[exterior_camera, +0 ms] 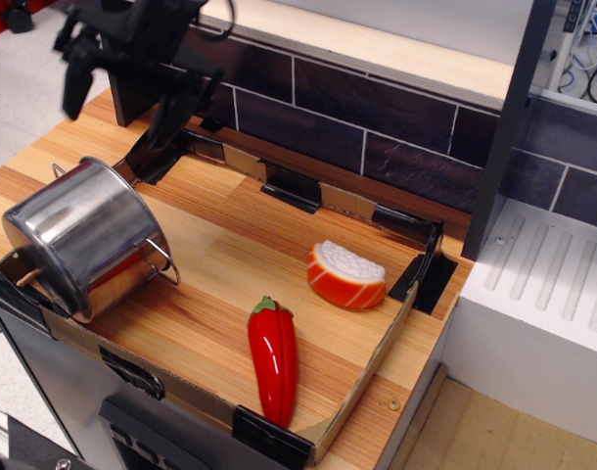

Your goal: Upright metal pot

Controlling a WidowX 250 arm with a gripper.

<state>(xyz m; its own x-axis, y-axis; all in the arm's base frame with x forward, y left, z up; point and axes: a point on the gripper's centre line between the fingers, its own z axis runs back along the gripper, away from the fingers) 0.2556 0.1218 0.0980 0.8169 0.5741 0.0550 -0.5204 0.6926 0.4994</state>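
The metal pot is shiny steel with thin wire loop handles. It lies tipped on its side at the left front of the wooden board, against the cardboard rim. One handle points right toward the board's middle. My gripper is black and hangs in the air behind and above the pot, at the back-left corner. Its two fingers are spread apart and hold nothing. It does not touch the pot.
A red pepper toy lies near the front edge. An orange-and-white toy food piece sits right of centre. A dark tiled wall stands behind the board. A white ridged counter lies to the right.
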